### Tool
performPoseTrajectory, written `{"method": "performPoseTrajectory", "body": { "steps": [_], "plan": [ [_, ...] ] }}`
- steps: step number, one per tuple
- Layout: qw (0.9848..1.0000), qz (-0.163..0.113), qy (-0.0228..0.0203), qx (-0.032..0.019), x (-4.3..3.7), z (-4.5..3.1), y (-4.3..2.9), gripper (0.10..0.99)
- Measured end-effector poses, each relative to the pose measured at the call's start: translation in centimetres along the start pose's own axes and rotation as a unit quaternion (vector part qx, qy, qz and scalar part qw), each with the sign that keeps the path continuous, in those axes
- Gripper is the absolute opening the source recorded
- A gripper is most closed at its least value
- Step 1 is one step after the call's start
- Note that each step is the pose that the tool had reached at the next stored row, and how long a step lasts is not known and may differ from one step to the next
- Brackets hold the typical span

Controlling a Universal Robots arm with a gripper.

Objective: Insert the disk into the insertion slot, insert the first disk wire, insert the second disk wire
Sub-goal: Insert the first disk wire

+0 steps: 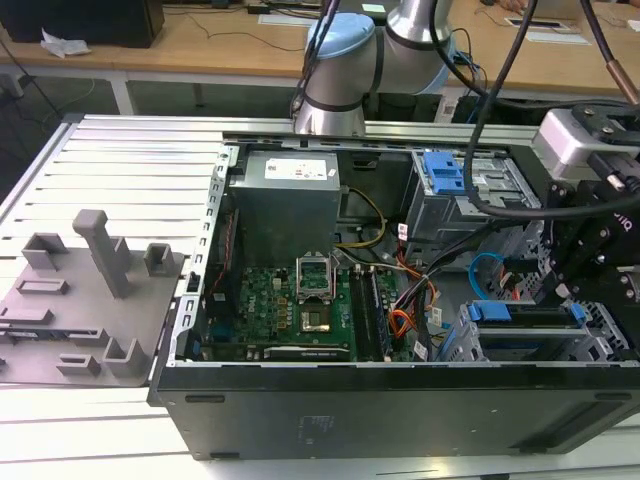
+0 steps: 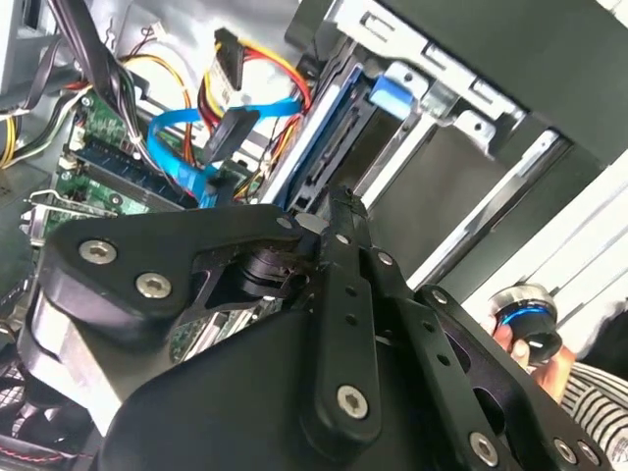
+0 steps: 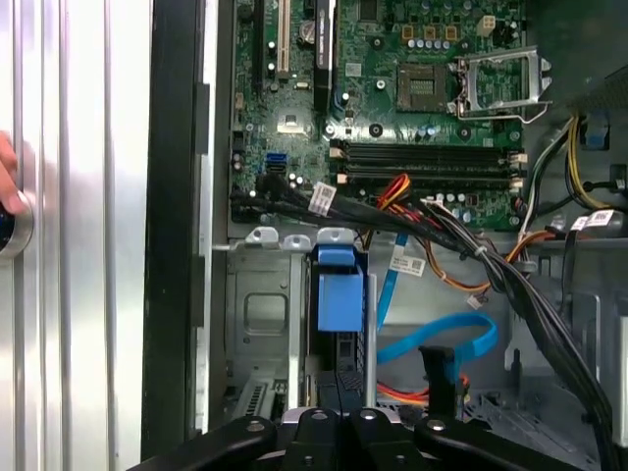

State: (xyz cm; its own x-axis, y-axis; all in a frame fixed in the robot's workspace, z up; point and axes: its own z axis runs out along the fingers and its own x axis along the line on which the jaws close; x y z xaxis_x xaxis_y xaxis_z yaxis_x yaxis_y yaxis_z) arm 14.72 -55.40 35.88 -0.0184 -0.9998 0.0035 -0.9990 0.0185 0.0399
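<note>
1. From my station, in the second wrist view, the black gripper (image 2: pixel 339 211) has its tip at the rear edge of the flat silver hard drive in its bright blue plastic carrier frame (image 3: pixel 339 292). The gripper is shut, not clenched on the drive.
2. This drive stands on its edge inside the boxy light-grey perforated metal cage (image 3: pixel 260 314). The cage is in the near corner of the open black computer case (image 1: pixel 400 410), on the exterior view's right. I judge that the drive is almost or fully seated. The cage is only slightly wider, so the drive must enter straight.
3. The flat light-blue data cable (image 3: pixel 432 343) lies loose beside the cage, and its black plug is apart from the drive. I judge that no wire is connected yet.
4. The case lies on its side with the open face up, I think so that the arm can reach in from above.
5. The case rests on a ribbed aluminium table (image 1: pixel 130 170). A grey plastic fixture plate (image 1: pixel 60 330) sits at the table's edge on the exterior view's left.
6. A person's hand (image 2: pixel 505 341) holds a round black knob with a blue ring (image 2: pixel 525 316) beside the case. Wooden desks (image 1: pixel 200 45) stand behind.
</note>
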Motion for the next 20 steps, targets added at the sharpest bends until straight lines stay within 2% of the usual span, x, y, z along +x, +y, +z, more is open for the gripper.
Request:
{"method": "performPoseTrajectory", "body": {
  "steps": [3,6,9,10,11,13,14,15,17,20],
  "plan": [
    [1.0,0.0,0.0004,0.0,0.0,-0.14,-0.1,0.106],
    [1.0,0.0,0.0025,0.0001,-0.04,-1.61,-0.06,0.106],
    [1.0,0.0,0.0025,0.0,-0.04,-1.94,-0.05,0.114],
    [1.0,0.0,0.0024,0.0001,-0.05,-2.05,-0.04,0.235],
    [1.0,0.0,0.0025,0.0001,-0.05,-2.12,-0.04,0.294],
    [1.0,0.0,0.0025,0.0001,-0.05,-2.2,-0.04,0.294],
    [1.0,0.0,0.0024,0.0,-0.09,-2.23,-0.03,0.361],
    [1.0,0.0,0.0024,0.0001,-0.52,-2.23,-0.02,0.361],
    [1.0,0.0,0.0024,0.0,-2.16,-2.21,0.01,0.361],
    [1.0,0.0,0.0025,0.0001,-3.41,-2.14,0.02,0.361]
  ]
}}
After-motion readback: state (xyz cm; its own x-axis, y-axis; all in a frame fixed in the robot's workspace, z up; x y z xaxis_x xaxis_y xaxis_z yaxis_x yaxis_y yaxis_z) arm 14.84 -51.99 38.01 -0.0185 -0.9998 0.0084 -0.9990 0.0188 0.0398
